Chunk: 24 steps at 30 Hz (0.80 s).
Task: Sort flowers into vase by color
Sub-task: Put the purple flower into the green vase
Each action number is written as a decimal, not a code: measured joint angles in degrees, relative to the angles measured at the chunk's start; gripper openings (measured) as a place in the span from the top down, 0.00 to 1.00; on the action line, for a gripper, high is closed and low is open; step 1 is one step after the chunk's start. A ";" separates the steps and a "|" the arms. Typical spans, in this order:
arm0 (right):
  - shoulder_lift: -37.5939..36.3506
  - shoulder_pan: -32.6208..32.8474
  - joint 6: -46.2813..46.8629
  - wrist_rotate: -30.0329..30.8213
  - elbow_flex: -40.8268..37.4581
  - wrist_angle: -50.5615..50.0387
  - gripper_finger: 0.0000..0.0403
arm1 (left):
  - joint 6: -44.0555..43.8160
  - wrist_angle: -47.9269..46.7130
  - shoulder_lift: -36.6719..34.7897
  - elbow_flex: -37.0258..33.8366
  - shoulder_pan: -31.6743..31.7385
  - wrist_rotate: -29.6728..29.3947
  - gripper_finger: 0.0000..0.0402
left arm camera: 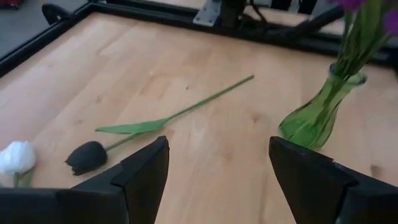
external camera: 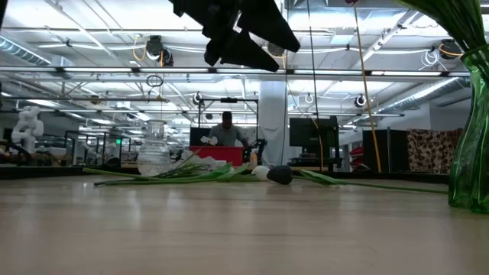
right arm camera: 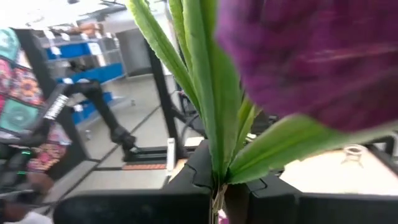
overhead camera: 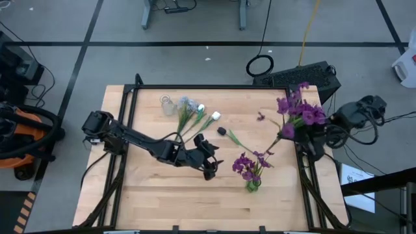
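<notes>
Two arms are over the wooden table (overhead camera: 149, 188), and going from left to right the first thing I see is a small clear glass vase (overhead camera: 168, 104) standing near the far edge. Just beside it lie the loose flowers (overhead camera: 190, 116): pale grey-blue clusters and white buds on green stalks, fanned out flat on the wood.

Next comes the left gripper (overhead camera: 209, 168), reaching out from the left side to about the middle of the table. Its fingers (left arm camera: 144, 167) are spread wide apart with nothing between them, hovering above the boards.

Close beyond it lies a dark-headed tulip (left arm camera: 87, 156) on its side, its long green stalk running away across the table, with a white bud (left arm camera: 16, 157) near it.

Further right stands a green glass vase (overhead camera: 252, 184) with purple flowers (overhead camera: 247, 164) already in it.

At the right edge, the right gripper (right arm camera: 219, 196) is lifted clear of the table and clamped on the stems of a purple bunch (overhead camera: 298, 109), whose leaves and blooms rise above it. A single purple bloom (overhead camera: 260, 117) of that bunch hangs out over the wood nearby.
</notes>
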 joint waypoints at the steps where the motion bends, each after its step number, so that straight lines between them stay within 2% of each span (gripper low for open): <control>1: -0.33 0.72 0.36 0.00 0.26 -0.26 0.99 | -0.80 1.02 -0.04 -0.51 -0.12 -0.24 0.30; 6: -2.34 3.47 2.31 1.04 2.91 -5.60 0.99 | -3.70 1.49 0.03 -1.39 -1.28 -3.35 0.30; 13: -5.42 6.09 6.68 1.72 2.63 -12.64 0.99 | -5.45 3.03 0.00 -1.36 -2.78 -6.77 0.30; 19: -5.59 9.74 7.13 1.30 -2.70 -8.83 0.99 | -5.45 5.49 0.00 -1.36 -3.23 -7.87 0.30; 24: -5.59 13.72 6.43 2.06 -9.75 0.22 0.99 | -5.49 6.59 0.00 -1.36 -3.23 -8.73 0.30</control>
